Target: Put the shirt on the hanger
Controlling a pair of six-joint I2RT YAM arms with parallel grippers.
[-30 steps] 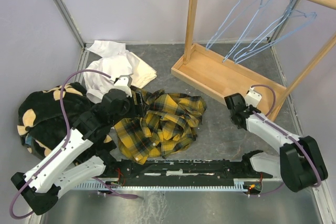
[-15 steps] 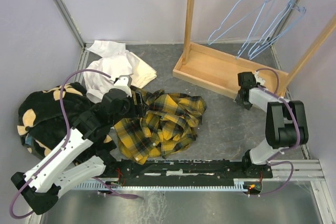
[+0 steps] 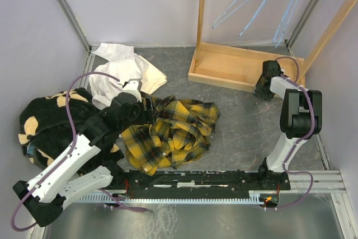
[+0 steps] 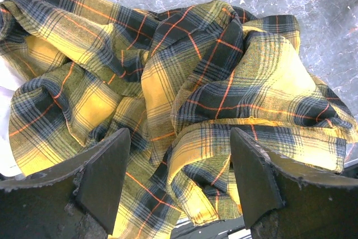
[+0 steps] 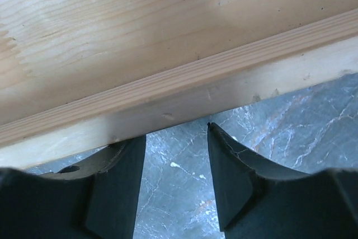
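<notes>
Barely begun: yellow-black plaid flannel shirt (image 3: 170, 132) lies left of wooden rack base (image 3: 224, 68); light-blue wire hanger (image 3: 246, 4) hangs above it.
L gripper (image 4: 179, 160) wide, R gripper (image 5: 176, 138) part-open, both empty.

The whole scene is taken in by a fixed camera set high above and behind the arm bases, looking down over the grey worktop (image 3: 246, 127). In that view the shirt (image 3: 170, 132) is seen left of centre, with the wooden rack base (image 3: 224, 65) beyond it to the right. The left wrist view is pointed steeply down at the shirt from close range, plaid filling the frame above the left fingers (image 4: 103, 174). The right wrist view is set very near the rack base's edge, well apart from the shirt, the right fingers (image 5: 120, 183) framing a strip of worktop. The shirt is shared by the overhead and left wrist views, the rack edge by the overhead and right wrist views.
</notes>
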